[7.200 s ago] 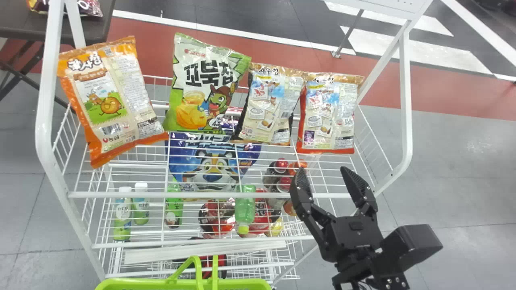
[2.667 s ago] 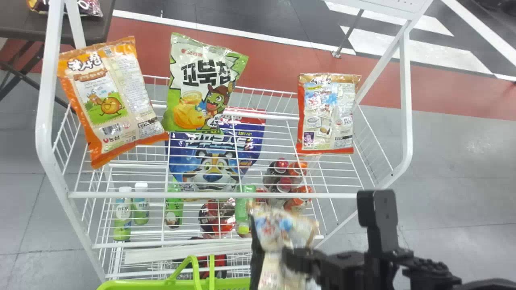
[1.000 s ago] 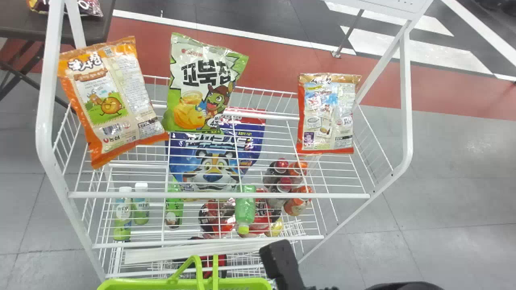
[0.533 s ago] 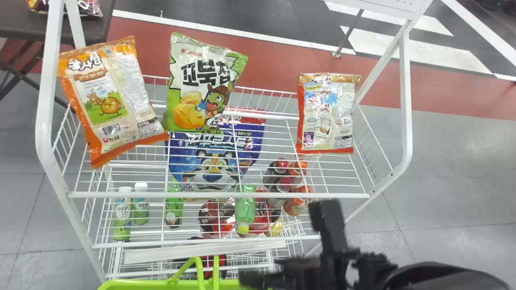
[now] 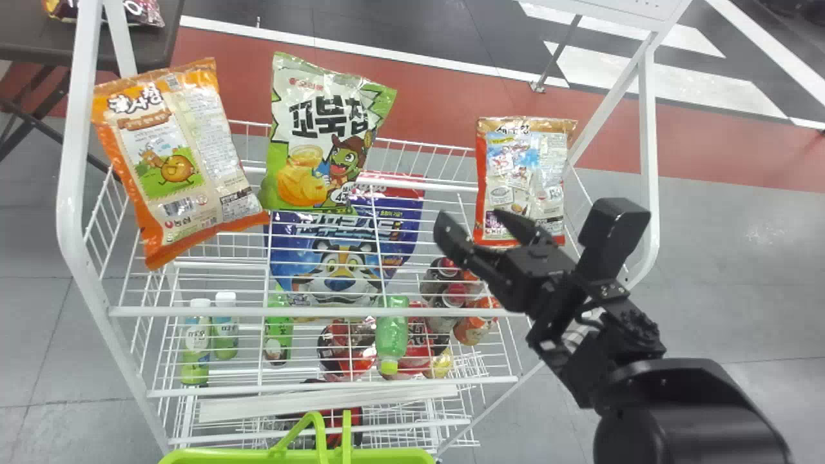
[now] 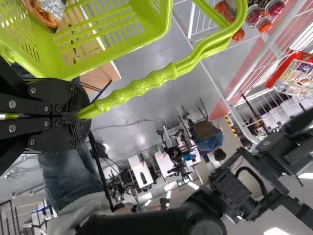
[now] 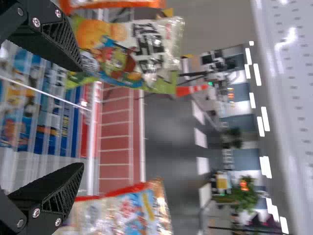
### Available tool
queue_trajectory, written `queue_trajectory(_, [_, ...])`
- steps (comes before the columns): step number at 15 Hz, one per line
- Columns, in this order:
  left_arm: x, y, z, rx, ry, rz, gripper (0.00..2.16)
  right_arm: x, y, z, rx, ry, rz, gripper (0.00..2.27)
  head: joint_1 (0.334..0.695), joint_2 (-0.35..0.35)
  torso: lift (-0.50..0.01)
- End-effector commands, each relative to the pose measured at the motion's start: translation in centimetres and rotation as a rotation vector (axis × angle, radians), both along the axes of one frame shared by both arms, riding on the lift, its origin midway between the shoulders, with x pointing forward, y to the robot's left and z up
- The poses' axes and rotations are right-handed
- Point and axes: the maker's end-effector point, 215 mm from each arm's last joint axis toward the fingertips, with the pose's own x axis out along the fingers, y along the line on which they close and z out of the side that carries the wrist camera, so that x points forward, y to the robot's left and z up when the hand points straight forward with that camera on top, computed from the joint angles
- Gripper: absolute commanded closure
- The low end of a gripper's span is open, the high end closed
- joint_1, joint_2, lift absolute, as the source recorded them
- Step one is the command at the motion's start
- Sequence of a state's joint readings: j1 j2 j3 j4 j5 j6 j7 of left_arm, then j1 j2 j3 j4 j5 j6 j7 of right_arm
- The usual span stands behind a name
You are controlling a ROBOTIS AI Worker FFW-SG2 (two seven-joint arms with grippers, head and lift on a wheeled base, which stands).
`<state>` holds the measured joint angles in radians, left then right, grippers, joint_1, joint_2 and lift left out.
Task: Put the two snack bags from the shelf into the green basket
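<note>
big white wire shelf [image 5: 348, 313], green basket [image 5: 296, 456], right gripper [image 5: 472, 220] with fingers apart, left gripper [image 6: 82, 114] squeezing the basket's handle [image 6: 142, 85], red snack bag [image 5: 525, 171] on the shelf, another snack bag [image 6: 53, 9] (a shiny one) inside the basket

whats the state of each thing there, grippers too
Left gripper, shut on basket handle
Right gripper, open, empty
Green basket, holds a snack bag
Orange bag, on shelf, tilted
Green-and-white bag, on shelf
Red-edged bag, on shelf
White-capped bottle, closed
</note>
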<state>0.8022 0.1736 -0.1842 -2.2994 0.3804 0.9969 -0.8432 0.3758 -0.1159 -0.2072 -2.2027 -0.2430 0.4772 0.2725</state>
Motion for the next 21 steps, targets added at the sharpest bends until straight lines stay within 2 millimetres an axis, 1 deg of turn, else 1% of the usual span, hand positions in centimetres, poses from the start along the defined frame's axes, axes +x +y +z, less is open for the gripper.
queue_trajectory(1, [0.1,0.1,0.0,-0.001,-0.001,0.001,1.89,1.7,-2.6,0.9,-0.018,-0.078,-0.049,0.14,0.695,-0.350,-0.010])
queue_trajectory(2, [0.0,0.1,0.0,-0.002,0.001,-0.001,1.89,2.3,-4.0,1.2,-0.027,-0.104,-0.074,0.14,0.695,-0.350,-0.010])
queue_trajectory(4, [0.0,0.1,0.0,-0.003,0.001,0.000,1.89,3.1,-6.6,0.4,-0.034,-0.109,-0.120,0.14,0.695,-0.350,-0.010])
queue_trajectory(6, [0.0,0.1,0.0,-0.003,0.001,0.000,1.89,3.7,-9.0,-0.9,-0.046,-0.091,-0.160,0.14,0.695,-0.350,-0.010])
queue_trajectory(8, [0.0,0.1,0.0,-0.001,0.001,0.001,1.89,4.2,-10.6,-1.7,-0.056,-0.087,-0.180,0.14,0.695,-0.350,-0.010])
queue_trajectory(13, [0.0,0.1,0.0,-0.003,0.001,0.000,1.89,6.1,-13.3,-3.4,-0.095,-0.062,-0.217,0.14,0.695,-0.350,-0.010])
queue_trajectory(15, [0.1,0.2,0.0,-0.001,-0.003,0.004,1.89,6.9,-14.0,-4.2,-0.100,-0.047,-0.230,0.14,0.695,-0.350,-0.010])
queue_trajectory(21, [0.3,0.5,0.0,0.000,-0.005,0.007,1.89,8.6,-15.0,-6.6,-0.131,-0.019,-0.269,0.14,0.695,-0.350,-0.010])
